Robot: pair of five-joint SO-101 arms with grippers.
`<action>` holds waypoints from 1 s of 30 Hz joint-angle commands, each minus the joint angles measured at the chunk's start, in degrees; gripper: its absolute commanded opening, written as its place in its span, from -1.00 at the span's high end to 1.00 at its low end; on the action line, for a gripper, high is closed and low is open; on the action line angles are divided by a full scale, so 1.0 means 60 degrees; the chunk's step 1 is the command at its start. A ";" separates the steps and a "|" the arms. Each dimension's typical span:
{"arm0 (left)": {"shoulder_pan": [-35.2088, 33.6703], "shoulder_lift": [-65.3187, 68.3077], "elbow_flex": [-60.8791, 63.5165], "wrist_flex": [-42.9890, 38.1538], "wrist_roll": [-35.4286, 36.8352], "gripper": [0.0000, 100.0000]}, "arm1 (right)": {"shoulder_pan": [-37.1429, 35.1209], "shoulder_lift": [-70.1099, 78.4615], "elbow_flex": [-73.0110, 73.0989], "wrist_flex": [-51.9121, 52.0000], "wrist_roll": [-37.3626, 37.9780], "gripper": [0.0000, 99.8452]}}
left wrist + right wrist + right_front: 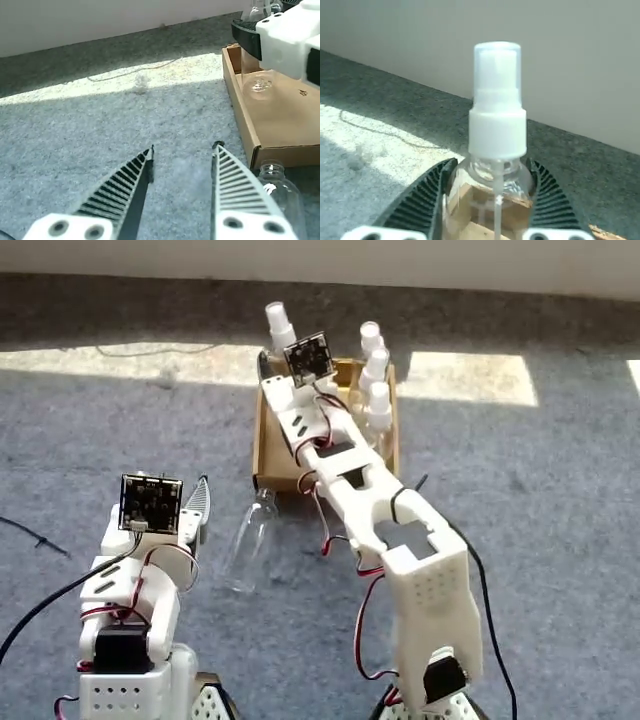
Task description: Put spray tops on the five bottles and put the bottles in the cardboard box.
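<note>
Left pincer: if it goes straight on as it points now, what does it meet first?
Probably bare carpet: the open left pincer aims past the uncapped bottle and the cardboard box, both off to one side. Depth is unclear.

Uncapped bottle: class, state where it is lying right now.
In the high view the uncapped bottle lies on the carpet just outside the cardboard box, its neck toward the box's near corner, beside the left gripper.
</note>
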 commanded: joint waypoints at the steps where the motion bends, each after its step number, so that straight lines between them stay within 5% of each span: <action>1: -0.0051 -0.0110 -0.0022 -0.0161 0.0073 0.64 | -0.0081 -0.0081 -0.0447 -0.0212 0.0147 0.73; 22: -0.0051 -0.0110 -0.0022 -0.0161 0.0073 0.64 | -0.0095 -0.0081 -0.0432 -0.0212 0.0147 0.73; 30: -0.0051 -0.0110 -0.0022 -0.0161 0.0073 0.64 | -0.0095 -0.0081 -0.0432 -0.0212 0.0147 0.53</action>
